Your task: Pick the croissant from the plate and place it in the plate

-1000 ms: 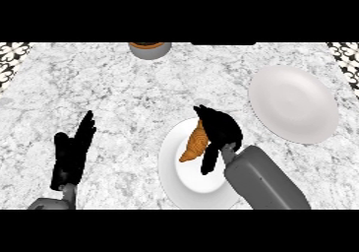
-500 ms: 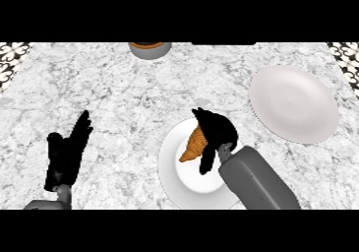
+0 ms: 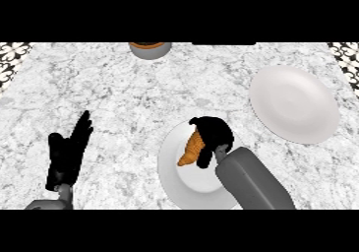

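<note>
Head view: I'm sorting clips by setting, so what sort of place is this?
Most likely a kitchen counter. A grey-veined white marble worktop carries a round white plate bearing a golden-brown croissant, a second round white plate sits farther right, and a small grey pot stands at the far edge.

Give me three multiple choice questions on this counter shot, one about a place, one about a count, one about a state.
1. Where does the croissant lie? A on bare marble; B on the near plate; C inside a bowl.
2. How many white plates show? A one; B two; C three.
3. What is the right hand doing? A resting open; B curled round the croissant; C holding a cup.
Answers: 1 B, the near plate's white shows beneath and around it. 2 B, the near plate and the far plate. 3 B, its fingers curl over the croissant's upper end, while the left hand rests open at the left.
</note>
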{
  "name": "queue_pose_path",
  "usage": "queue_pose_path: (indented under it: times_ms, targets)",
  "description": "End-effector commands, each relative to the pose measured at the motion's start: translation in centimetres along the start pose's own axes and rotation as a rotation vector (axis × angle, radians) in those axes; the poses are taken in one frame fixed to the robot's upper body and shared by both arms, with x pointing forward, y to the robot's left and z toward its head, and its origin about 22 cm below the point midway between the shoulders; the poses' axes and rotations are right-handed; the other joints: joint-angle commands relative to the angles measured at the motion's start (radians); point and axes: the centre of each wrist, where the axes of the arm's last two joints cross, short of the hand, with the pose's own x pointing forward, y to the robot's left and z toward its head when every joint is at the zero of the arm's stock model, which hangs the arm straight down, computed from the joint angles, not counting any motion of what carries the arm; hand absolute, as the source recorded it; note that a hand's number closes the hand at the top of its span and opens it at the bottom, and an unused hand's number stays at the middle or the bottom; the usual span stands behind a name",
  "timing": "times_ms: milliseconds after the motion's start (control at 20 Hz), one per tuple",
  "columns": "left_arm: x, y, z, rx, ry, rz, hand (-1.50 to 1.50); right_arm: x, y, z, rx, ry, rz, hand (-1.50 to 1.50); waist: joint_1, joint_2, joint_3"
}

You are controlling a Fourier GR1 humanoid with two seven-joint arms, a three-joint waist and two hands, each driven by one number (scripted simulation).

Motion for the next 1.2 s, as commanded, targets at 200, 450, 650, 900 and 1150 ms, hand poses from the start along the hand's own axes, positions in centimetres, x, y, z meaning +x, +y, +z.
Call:
queue_pose_path:
  times_ms: [200,450,650,900,1150]
  targets:
    - [-0.7,-0.2,-1.4,-0.001,0.01,0.005,0.0,-0.4,0.9,0.0,-0.08,-0.073,0.081,1.5,-0.006,0.0,0.0]
    - [0.5,-1.4,-0.6,0.018,0.01,0.001,0.0,-0.3,1.8,0.4,-0.157,-0.046,0.115,1.5,-0.006,-0.001,0.0]
    - [0.6,-1.2,0.2,-0.006,0.001,0.01,0.0,0.1,-1.3,0.2,-0.395,0.008,0.123,1.5,-0.004,-0.004,0.0]
    - [-1.2,-0.6,0.5,0.016,0.012,0.002,0.0,-7.4,-3.7,3.0,-0.331,-0.473,0.185,1.5,-0.027,-0.006,0.001]
    - [0.1,-0.7,-0.5,0.039,0.002,0.005,0.0,-11.7,-5.2,7.3,-0.405,-0.678,0.174,1.5,-0.04,-0.008,0.0]
